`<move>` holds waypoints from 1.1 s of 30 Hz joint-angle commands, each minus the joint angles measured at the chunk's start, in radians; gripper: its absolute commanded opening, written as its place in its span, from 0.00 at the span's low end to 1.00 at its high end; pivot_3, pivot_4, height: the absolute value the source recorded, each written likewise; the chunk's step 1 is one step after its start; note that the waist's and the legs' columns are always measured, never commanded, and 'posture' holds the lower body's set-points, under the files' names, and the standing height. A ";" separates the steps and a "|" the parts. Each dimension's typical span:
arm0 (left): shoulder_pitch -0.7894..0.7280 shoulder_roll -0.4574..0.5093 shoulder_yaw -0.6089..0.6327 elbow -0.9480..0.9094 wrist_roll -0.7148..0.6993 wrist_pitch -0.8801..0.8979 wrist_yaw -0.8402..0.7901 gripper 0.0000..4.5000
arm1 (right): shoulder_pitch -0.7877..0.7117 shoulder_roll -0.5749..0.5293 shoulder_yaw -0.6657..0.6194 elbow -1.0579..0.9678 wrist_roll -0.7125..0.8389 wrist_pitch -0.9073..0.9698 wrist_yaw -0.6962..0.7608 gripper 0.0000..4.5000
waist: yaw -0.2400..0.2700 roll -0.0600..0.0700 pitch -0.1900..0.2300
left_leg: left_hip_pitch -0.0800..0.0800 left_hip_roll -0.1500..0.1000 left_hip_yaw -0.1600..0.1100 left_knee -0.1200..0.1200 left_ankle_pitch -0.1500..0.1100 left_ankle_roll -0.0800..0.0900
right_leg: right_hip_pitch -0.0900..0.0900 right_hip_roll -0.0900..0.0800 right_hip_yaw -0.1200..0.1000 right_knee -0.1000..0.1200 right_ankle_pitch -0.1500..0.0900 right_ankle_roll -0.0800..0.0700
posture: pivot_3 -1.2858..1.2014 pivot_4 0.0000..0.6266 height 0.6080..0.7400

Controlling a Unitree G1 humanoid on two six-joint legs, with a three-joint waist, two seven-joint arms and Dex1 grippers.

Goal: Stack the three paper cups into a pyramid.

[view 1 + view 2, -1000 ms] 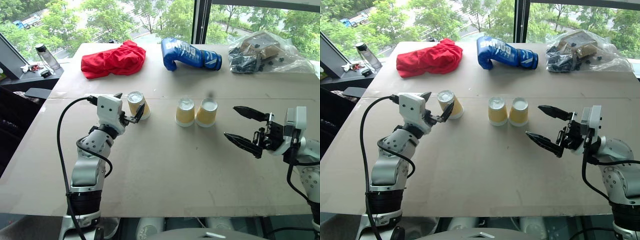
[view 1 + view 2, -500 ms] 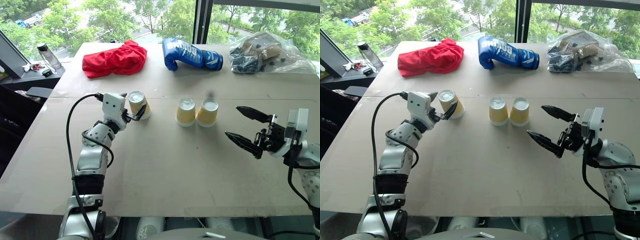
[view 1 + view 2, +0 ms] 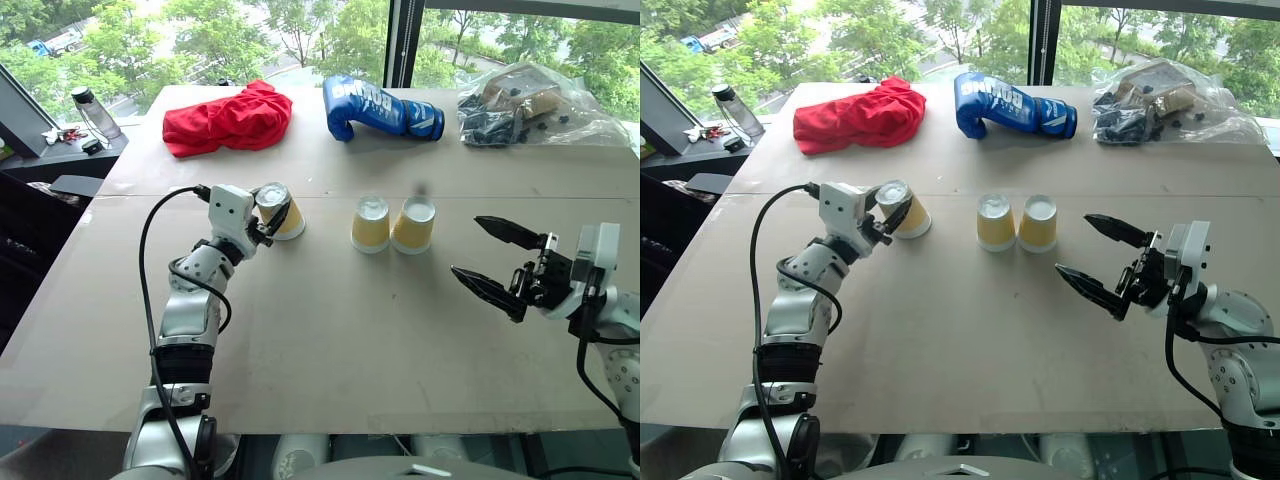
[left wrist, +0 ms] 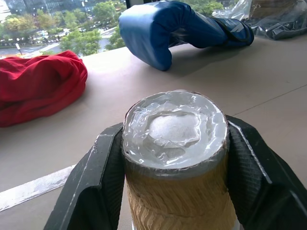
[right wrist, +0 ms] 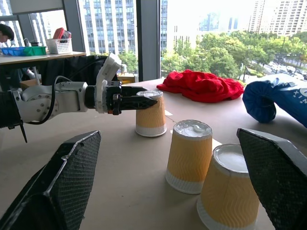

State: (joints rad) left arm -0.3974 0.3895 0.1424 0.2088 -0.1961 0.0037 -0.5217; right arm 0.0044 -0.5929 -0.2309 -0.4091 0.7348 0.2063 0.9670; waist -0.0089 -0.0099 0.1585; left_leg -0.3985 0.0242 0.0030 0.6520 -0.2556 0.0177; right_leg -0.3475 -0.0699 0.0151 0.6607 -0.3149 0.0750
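On the left of the table, the left gripper is clamped on the upper part of a single paper cup, which stands upside down on its rim. The thin paper wall may crush, or the smooth tapered side may slip out, if the squeeze is wrong. In the middle, the two other cups stand touching, ribbed yellow-tan sides, white bases up; a careless placing could knock them. On the right, the right gripper hovers with fingers wide apart, holding nothing.
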 commanded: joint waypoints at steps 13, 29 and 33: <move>-0.473 0.016 -0.176 -0.061 -0.199 0.307 -0.404 0.49 | 0.035 -0.010 -0.097 0.002 0.003 -0.011 -0.031 1.00 | 0.017 -0.002 0.001 | -0.002 -0.002 -0.001 0.001 0.002 -0.004 | 0.000 0.001 -0.002 0.000 0.000 0.000 | 0.52 0.24 1.00; -0.561 -0.094 -0.283 0.174 -0.091 0.176 -0.534 0.49 | 0.108 0.003 -0.099 -0.109 0.002 0.021 -0.160 1.00 | 0.005 -0.002 0.002 | -0.002 -0.002 -0.001 0.001 0.001 -0.002 | -0.001 0.003 0.000 0.000 0.000 0.000 | 0.52 0.24 1.00; -0.562 -0.109 -0.303 0.212 -0.062 0.131 -0.548 0.49 | 0.109 0.002 -0.099 -0.091 -0.002 0.014 -0.147 1.00 | 0.005 -0.002 0.002 | -0.002 -0.002 -0.001 0.001 0.001 -0.001 | -0.001 0.002 0.000 0.000 0.000 0.000 | 0.52 0.24 1.00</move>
State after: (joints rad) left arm -0.9420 0.2860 -0.1574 0.4108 -0.2729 0.1574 -1.0622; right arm 0.1127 -0.5839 -0.2958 -0.4854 0.7247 0.2326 0.8183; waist -0.0037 -0.0123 0.1601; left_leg -0.4006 0.0220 0.0025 0.6534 -0.2550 0.0169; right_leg -0.3483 -0.0674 0.0151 0.6604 -0.3152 0.0754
